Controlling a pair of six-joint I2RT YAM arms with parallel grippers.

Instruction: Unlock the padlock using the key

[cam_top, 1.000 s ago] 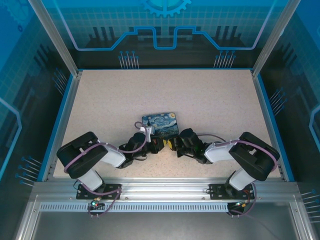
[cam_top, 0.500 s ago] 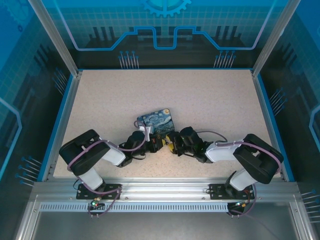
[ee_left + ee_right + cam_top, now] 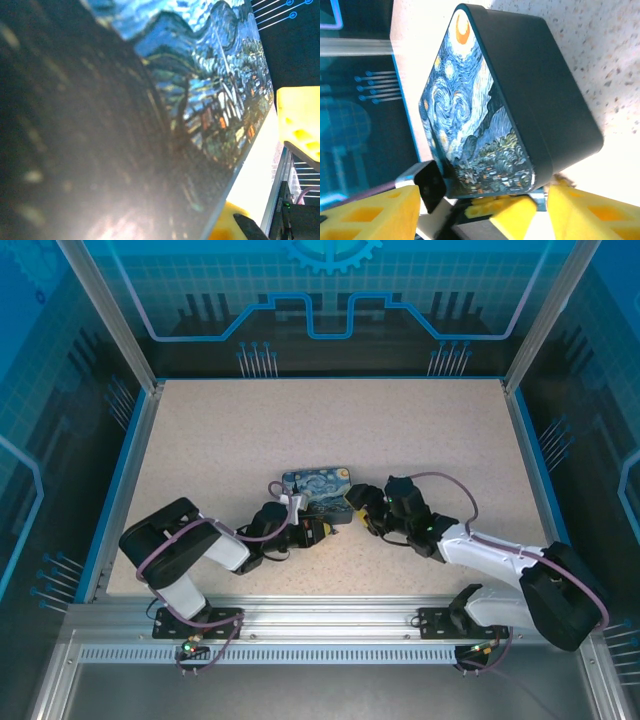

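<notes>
Left jaws clenched beside box [image 3: 318, 488] | right jaws released, spread wide | right arm [image 3: 490, 550] now stretched farther right

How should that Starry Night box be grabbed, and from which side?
Probably take the dark-blue Starry Night painted box across its narrower width, on the long dark side walls, from above: it lies flat, painted face up, walls parallel.

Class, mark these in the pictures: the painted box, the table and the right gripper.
Box [image 3: 470, 115]: right wrist view, on the painted lid.
Table [image 3: 400, 430]: top view, on bare speckled surface.
Right gripper [image 3: 355, 510]: top view, midway between its fingertips, beside the box.
</notes>
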